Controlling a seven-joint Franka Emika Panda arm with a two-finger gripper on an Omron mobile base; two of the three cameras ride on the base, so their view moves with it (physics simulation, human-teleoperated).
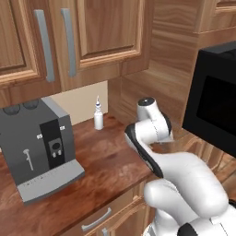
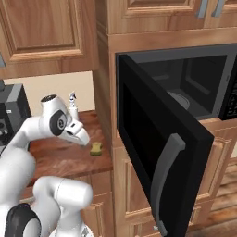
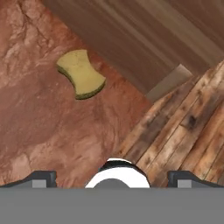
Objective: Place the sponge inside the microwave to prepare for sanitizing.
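Observation:
The yellow-olive sponge (image 3: 82, 73) lies flat on the red-brown counter (image 3: 39, 127), close to the wooden side wall; it also shows as the sponge (image 2: 96, 148) near the counter's right end. My gripper (image 3: 112, 178) hangs above the counter, a short way back from the sponge, open, its two fingertips (image 3: 41, 177) far apart with nothing between them. The black microwave (image 2: 194, 88) stands open to the right, its door (image 2: 152, 139) swung out towards me and the round turntable (image 2: 178, 99) showing inside. In the left base view my arm hides the sponge.
A white spray bottle (image 1: 98, 115) stands at the back of the counter. The grey coffee machine (image 1: 39, 147) fills the counter's left part. The open door (image 1: 214, 103) juts out at the right, with its grey handle (image 2: 169, 176). Wooden cabinets hang above.

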